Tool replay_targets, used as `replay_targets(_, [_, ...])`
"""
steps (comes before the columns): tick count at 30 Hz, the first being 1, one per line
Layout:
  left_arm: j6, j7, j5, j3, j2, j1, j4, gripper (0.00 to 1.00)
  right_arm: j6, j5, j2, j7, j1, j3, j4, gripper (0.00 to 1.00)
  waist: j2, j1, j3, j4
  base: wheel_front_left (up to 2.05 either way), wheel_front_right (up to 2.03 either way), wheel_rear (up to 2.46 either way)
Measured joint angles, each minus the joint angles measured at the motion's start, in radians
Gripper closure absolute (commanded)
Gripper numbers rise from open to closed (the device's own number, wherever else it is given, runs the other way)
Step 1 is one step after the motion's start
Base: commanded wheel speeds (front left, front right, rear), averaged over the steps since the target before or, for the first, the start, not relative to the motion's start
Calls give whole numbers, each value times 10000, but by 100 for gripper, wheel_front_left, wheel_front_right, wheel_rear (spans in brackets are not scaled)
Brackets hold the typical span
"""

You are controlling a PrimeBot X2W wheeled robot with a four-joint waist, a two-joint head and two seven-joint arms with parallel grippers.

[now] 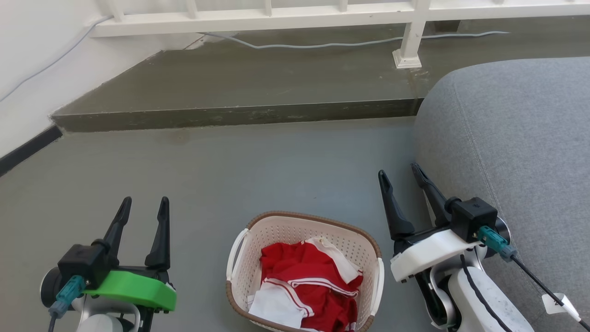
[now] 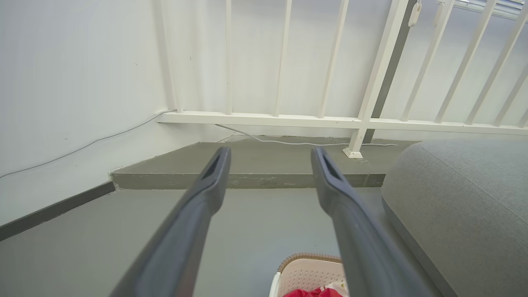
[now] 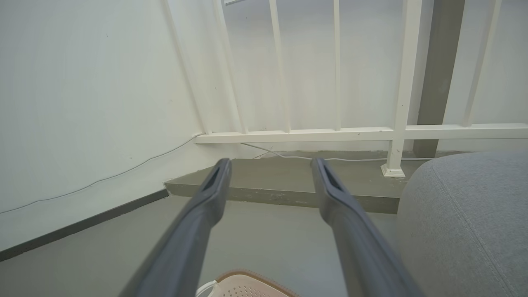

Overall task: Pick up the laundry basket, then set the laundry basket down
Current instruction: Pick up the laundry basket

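The laundry basket (image 1: 281,230) is cream-white perforated plastic with a brown rim and white loop handles. It stands on the grey floor at the bottom centre of the head view, holding red and white clothes (image 1: 306,281). My left gripper (image 1: 144,203) is open to the basket's left, clear of it. My right gripper (image 1: 400,171) is open to the basket's right, also apart from it. The basket's far rim (image 2: 310,258) peeks in at the bottom of the left wrist view between my open left gripper's (image 2: 270,154) fingers, and the rim (image 3: 247,275) shows low in the right wrist view under my right gripper (image 3: 270,165).
A grey sofa (image 1: 521,138) fills the right side, close to my right arm. A raised concrete step (image 1: 239,113) crosses the floor ahead, with a white railing (image 1: 410,41) and a loose cable (image 1: 322,44) on it. A white wall (image 1: 37,55) stands at left.
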Motion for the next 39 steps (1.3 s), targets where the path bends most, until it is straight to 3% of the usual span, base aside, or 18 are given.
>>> replay_targets(22, [-104,0,25,332,-90,0,-13,0,-167,98,2,0,1,-38,-4,0,0,0,293,-81,0,0,0])
replay_targets(39, [-146,-2,-100,251,341,-567,-92,0,-529,205,0,-2,-162,224,-495,0,0,0,1715,-287,0,0,0])
